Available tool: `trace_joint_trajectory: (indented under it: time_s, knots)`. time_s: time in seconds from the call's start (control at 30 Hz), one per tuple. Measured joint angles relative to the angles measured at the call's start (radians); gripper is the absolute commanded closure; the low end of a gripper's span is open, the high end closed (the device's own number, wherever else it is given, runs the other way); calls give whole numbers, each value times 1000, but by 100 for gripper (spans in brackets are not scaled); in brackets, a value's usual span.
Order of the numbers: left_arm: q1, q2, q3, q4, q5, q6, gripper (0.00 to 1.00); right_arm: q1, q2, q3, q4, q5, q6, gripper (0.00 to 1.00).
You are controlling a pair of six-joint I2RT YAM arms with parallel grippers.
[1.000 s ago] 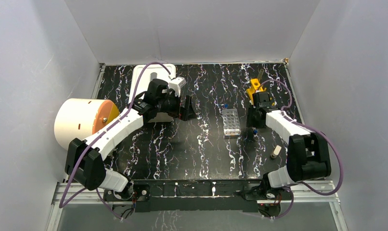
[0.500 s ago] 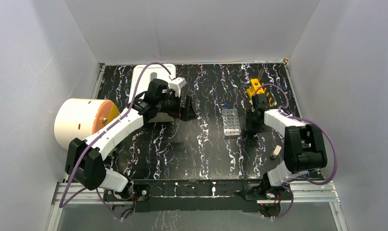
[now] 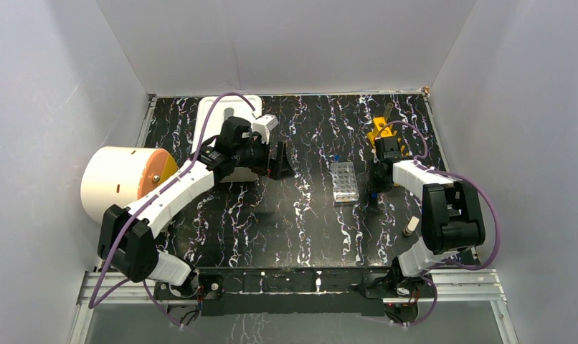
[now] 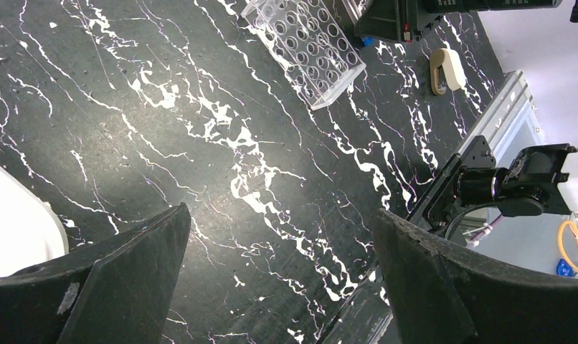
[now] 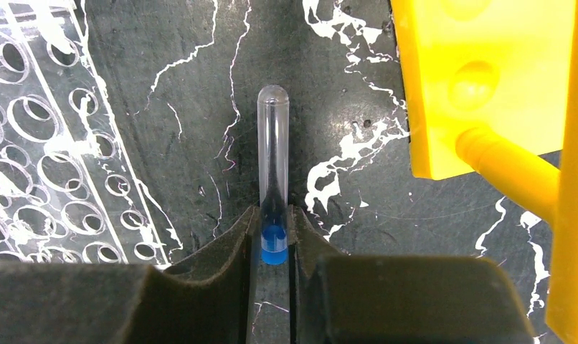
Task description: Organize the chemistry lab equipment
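Note:
My right gripper (image 5: 274, 231) is shut on the blue cap end of a clear blue-capped vial (image 5: 273, 158). The tube points away from the fingers, low over the black table. It sits between the clear perforated rack (image 5: 35, 136) and the yellow holed tube rack (image 5: 494, 79). In the top view the right gripper (image 3: 376, 183) is just right of the perforated rack (image 3: 345, 182) and in front of the yellow rack (image 3: 380, 130). My left gripper (image 3: 280, 160) is open and empty, and in the left wrist view (image 4: 282, 251) it hangs over bare table.
A second small blue vial (image 3: 335, 155) lies behind the perforated rack. A small cream piece (image 3: 410, 226) lies at the right front. A white tray (image 3: 217, 118) is at the back left. The big cream cylinder (image 3: 114, 183) is at the left edge.
The right arm's elbow has folded inward to the left and its wrist has shifted slightly by the yellow rack, still over the vial. The left arm has not moved.

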Motion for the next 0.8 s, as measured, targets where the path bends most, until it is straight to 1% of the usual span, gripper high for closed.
trace_joint_trajectory:
  time_s: [0.07,0.27,0.37,0.5,0.63,0.67,0.73,0.8]
  knots:
    - [0,2,0,0,-5,-6,2,0,0,0,1,-3,-2,80]
    - [0,12,0,1,-9,-50,2,0,-15,-2,0,-32,2,81]
    - [0,26,5,6,-4,-81,2,0,-78,-7,-4,-76,7,80]
    - [0,86,70,-1,15,-121,2,0,-230,-6,12,-196,3,79]
    - [0,164,183,0,42,-180,2,0,-304,19,17,-347,-13,79]
    - [0,181,209,3,52,-199,3,0,-313,24,17,-386,-18,79]
    - [1,211,246,24,79,-248,9,1,-333,29,18,-470,-24,78]
    - [1,236,255,74,116,-320,14,2,-352,29,18,-562,-27,78]
